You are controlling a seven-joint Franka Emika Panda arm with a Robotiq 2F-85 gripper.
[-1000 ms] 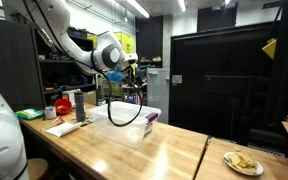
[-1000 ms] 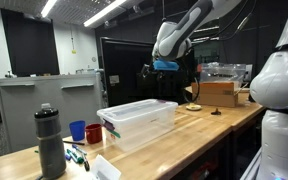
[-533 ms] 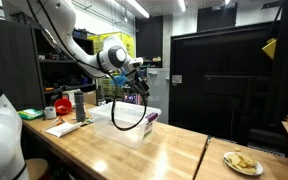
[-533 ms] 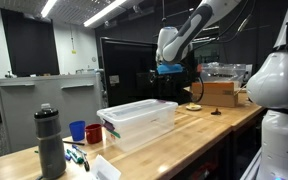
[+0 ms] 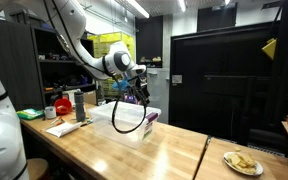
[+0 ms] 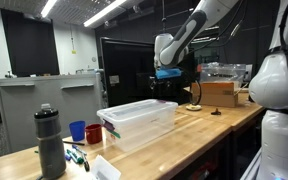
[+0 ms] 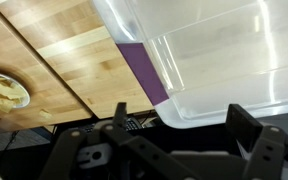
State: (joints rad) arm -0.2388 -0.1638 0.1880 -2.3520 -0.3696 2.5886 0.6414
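Dark walls and strip lights surround a long wooden workbench (image 5: 109, 152). On its middle sits a clear plastic bin (image 6: 139, 120), shallow and rectangular, with a purple strip (image 7: 142, 70) at one end. The gripper (image 6: 165, 92) hangs just above the bin, at about one o'clock from its centre, jaws spread wide and holding nothing. A dark bottle (image 6: 50, 140) stands at the bin's eight o'clock. In the wrist view a plate (image 7: 4, 89) of food lies at nine o'clock.
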